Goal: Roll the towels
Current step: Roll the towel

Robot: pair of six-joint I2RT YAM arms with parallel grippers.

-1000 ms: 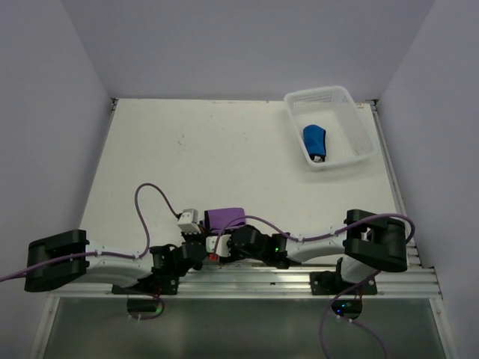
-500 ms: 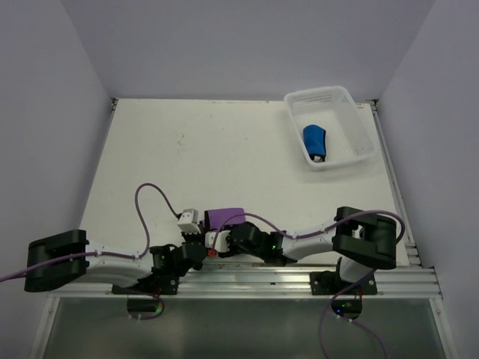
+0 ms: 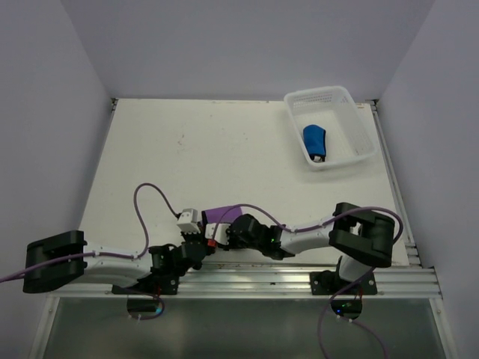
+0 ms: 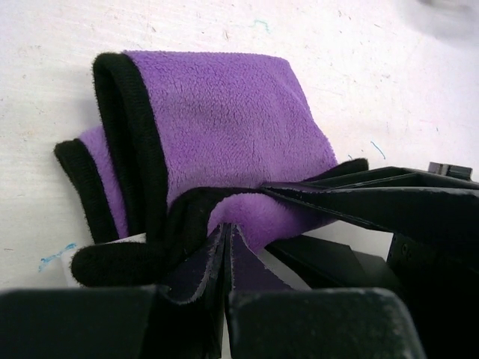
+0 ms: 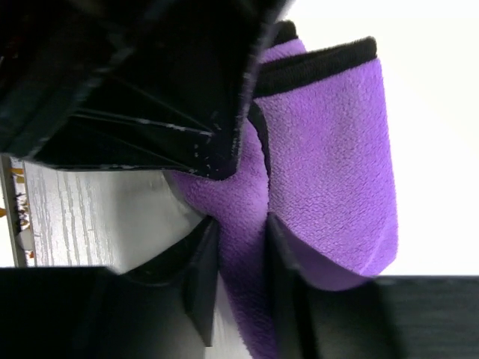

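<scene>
Top external, purple towel [image 3: 222, 215]: lies at the near edge of the table [image 3: 209, 149], between the two arms and partly covered by them.
Top external, blue towel [image 3: 315, 142]: sits as a compact bundle, seemingly rolled, in the white basket [image 3: 318, 93] at the far right, well apart.
Top external, hidden: fingertips of both arms lost under the wrists; no grip readable from above.
Left wrist, left gripper [image 4: 227, 250]: jaws pressed together, empty, close to a dark-hemmed edge of the purple towel [image 4: 224, 120].
Left wrist, handling: soft, light fleece, loosely folded over itself; likely to sag and spring open unless pinched at the stitched hem, probably the firmest part.
Left wrist, cut off: near end of the fold behind the fingers.
Right wrist, right gripper [image 5: 239, 277]: jaws partway closed on a fold of the purple towel [image 5: 329, 149], cloth filling the gap.
Right wrist, hard to tell: firmness of that hold; upper left blocked by the left gripper's dark fingers [image 5: 165, 127].
</scene>
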